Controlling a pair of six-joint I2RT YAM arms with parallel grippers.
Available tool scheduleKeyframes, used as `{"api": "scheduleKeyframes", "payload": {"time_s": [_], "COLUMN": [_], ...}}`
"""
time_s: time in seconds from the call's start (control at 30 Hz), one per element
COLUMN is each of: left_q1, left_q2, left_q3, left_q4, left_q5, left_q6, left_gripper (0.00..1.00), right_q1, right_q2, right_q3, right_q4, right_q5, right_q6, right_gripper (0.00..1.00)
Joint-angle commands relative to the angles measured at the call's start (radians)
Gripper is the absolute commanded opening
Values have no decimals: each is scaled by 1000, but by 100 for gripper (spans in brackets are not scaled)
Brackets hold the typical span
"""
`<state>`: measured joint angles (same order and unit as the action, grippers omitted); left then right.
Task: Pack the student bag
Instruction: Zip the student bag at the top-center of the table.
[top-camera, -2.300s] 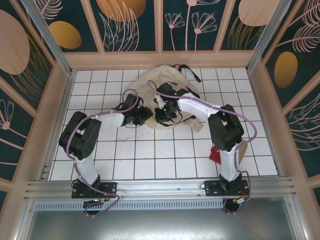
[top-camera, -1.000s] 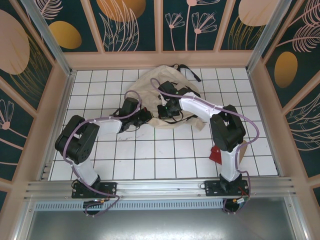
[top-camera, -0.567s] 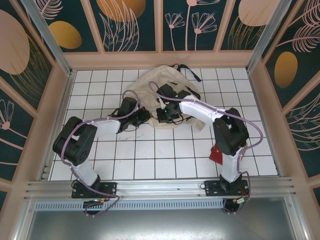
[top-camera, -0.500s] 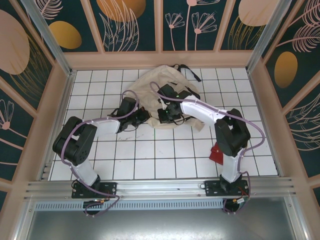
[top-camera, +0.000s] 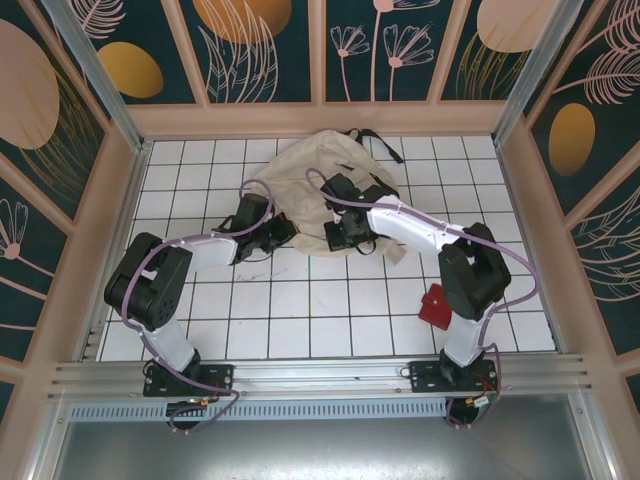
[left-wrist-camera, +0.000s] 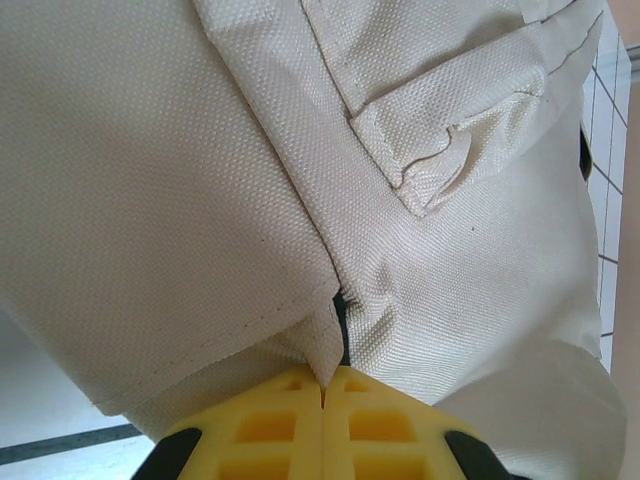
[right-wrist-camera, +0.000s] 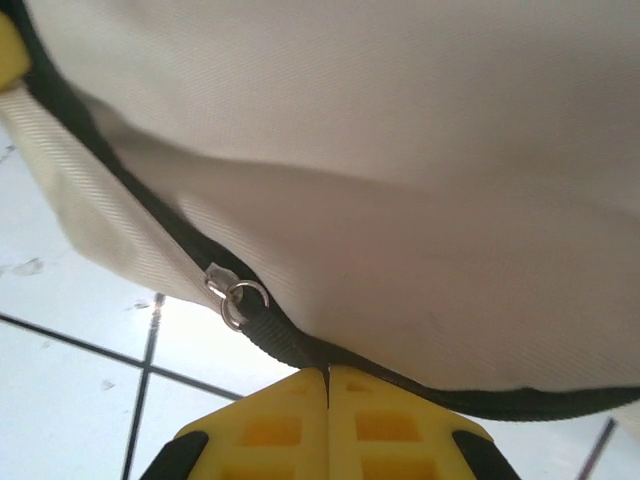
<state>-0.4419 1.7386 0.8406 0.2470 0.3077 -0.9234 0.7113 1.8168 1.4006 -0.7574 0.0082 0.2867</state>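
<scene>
The student bag (top-camera: 310, 170), a large beige canvas backpack, lies slumped at the back middle of the tiled floor. My left gripper (top-camera: 272, 234) is at its near left edge. In the left wrist view its yellow fingers (left-wrist-camera: 270, 420) are shut on a folded corner of the bag's fabric (left-wrist-camera: 325, 345), my left gripper (left-wrist-camera: 323, 378) pressed close under the cloth. My right gripper (top-camera: 346, 234) is at the bag's near right edge. In the right wrist view my right gripper (right-wrist-camera: 327, 372) is shut on the bag's black zipper edging, to the right of a silver ring (right-wrist-camera: 240, 300).
A flat red object (top-camera: 437, 305) lies on the floor beside the right arm's lower link. Black straps (top-camera: 378, 142) trail off the bag's far side. Wooden walls (top-camera: 520, 200) enclose the white tiled floor (top-camera: 310, 310) on three sides.
The right arm has swung to the right, drawing its gripper rightward along the bag's near edge and uncovering more of the red object. The left gripper has closed on the bag's fabric.
</scene>
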Motion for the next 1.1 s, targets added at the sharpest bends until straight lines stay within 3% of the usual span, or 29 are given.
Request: {"api": "scheduleKeyframes", "payload": {"time_s": [0.0, 0.37, 0.57, 0.77, 1.07], "left_q1": [61, 81, 88, 130, 178], "left_q2": [6, 8, 9, 5, 18], "left_q3": [9, 12, 43, 90, 126], "left_q4": [-73, -84, -116, -175, -207], "left_q5": [-120, -130, -132, -187, -241], "left_q6": [33, 51, 80, 109, 120], "left_gripper": [0, 0, 0, 0, 0], "right_q1": [-23, -21, -18, -23, -58], "right_q2": [-51, -83, -84, -42, -61], "right_q3": [-16, -20, -16, -12, -28], "right_q4": [-109, -107, -62, -103, -113], "right_q5": [179, 203, 125, 240, 303], "right_q6": [5, -6, -23, 16, 63], "right_gripper": [0, 0, 0, 0, 0]}}
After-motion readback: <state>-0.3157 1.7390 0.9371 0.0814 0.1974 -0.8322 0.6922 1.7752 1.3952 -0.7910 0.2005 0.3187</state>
